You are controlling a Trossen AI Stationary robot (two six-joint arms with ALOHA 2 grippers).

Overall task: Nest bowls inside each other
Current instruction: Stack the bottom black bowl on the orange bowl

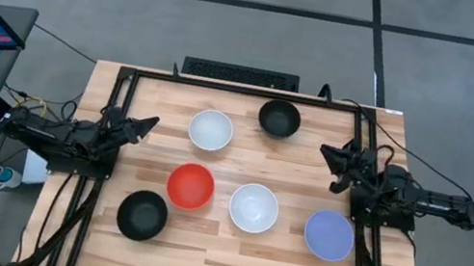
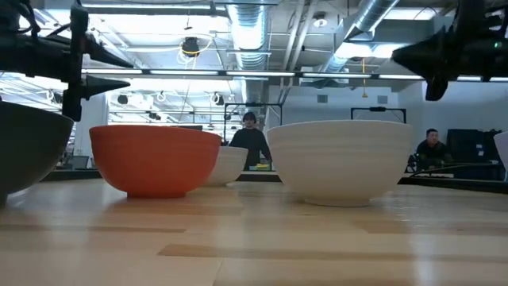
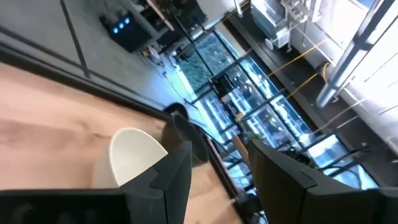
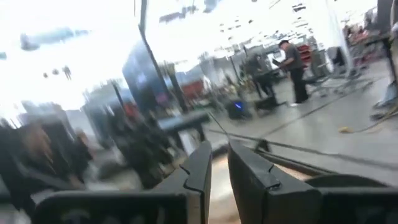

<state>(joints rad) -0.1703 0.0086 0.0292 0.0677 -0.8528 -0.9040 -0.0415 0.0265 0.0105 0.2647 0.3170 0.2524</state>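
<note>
Six bowls stand apart on their bases on the wooden table, none inside another. A white bowl (image 1: 210,130) and a black bowl (image 1: 279,118) are toward the far edge. A red bowl (image 1: 190,186), a second white bowl (image 1: 253,207) and a lavender-blue bowl (image 1: 329,235) form a row nearer, and a second black bowl (image 1: 142,214) sits near-left. My left gripper (image 1: 148,124) hovers open at the left side, left of the far white bowl (image 3: 134,155). My right gripper (image 1: 325,158) hovers open at the right side, its fingers (image 4: 219,155) only narrowly apart.
Black metal frame rails (image 1: 123,93) run along the table's left, right and far sides. A monitor and keyboard stand off the table's left edge. Bare wood lies along the near edge. In the low view people show in the room behind the red bowl (image 2: 155,159) and near white bowl (image 2: 345,159).
</note>
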